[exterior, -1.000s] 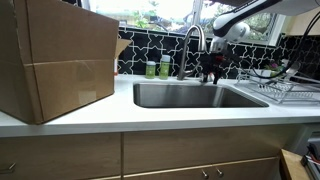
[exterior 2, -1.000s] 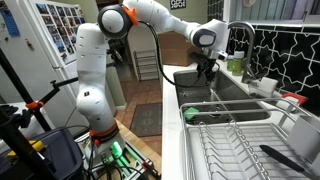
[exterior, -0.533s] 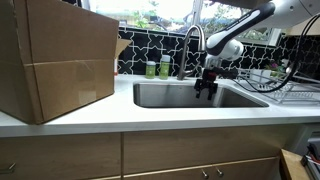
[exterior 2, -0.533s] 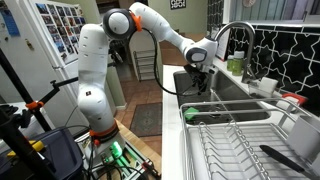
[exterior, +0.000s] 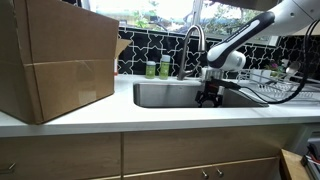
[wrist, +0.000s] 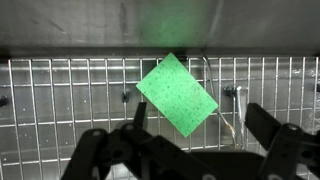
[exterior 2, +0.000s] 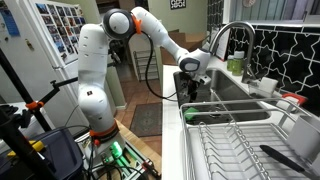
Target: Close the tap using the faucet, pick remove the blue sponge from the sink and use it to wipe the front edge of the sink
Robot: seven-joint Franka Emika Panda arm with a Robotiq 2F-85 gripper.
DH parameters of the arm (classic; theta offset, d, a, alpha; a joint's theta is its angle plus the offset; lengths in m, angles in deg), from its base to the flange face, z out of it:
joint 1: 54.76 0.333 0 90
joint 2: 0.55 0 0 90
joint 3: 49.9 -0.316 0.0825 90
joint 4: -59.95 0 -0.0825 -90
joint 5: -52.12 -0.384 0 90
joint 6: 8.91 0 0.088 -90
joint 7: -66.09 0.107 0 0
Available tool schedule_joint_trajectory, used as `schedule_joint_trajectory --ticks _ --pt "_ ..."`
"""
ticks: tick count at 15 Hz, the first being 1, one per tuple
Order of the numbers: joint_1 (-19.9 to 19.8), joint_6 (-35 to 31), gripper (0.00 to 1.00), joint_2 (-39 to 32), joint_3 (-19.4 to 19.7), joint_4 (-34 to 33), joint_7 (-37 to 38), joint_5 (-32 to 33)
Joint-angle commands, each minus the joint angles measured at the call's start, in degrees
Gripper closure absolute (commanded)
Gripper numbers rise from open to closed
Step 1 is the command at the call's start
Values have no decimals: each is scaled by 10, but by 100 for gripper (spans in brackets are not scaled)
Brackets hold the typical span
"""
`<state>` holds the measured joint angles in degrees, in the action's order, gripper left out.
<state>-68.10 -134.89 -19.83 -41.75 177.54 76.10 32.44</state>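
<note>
A green sponge (wrist: 177,93) lies flat on the wire grid (wrist: 60,100) at the bottom of the sink, seen in the wrist view and the second exterior view; no blue sponge shows. My gripper (wrist: 200,140) is open and empty, hanging just above the sponge with its fingers (wrist: 266,125) spread to either side. In both exterior views the gripper (exterior: 209,97) (exterior 2: 190,95) is lowered into the steel sink (exterior: 165,96) (exterior 2: 222,92), below the curved faucet (exterior: 193,42) (exterior 2: 232,32). I see no water running.
A big cardboard box (exterior: 55,60) stands on the counter beside the sink. Two green bottles (exterior: 158,68) stand behind it. A dish rack (exterior: 285,88) (exterior 2: 240,145) sits on the other side. A thin utensil (wrist: 228,105) lies on the grid by the sponge.
The gripper has come away from the faucet and dropped down into the sink, moving toward the front. It stays open.
</note>
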Motion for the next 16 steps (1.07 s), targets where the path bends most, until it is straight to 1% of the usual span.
schedule_joint_trajectory --ticks 1,6,8,12,16 --pt "5 1 0 -1 4 2 3 -1" --pt "5 0 0 0 4 3 6 -2" --pt "9 6 0 -39 5 -29 24 7" --pt "19 -21 0 -73 2 -34 58 -2" --pt "32 -69 0 -92 2 -13 98 -10"
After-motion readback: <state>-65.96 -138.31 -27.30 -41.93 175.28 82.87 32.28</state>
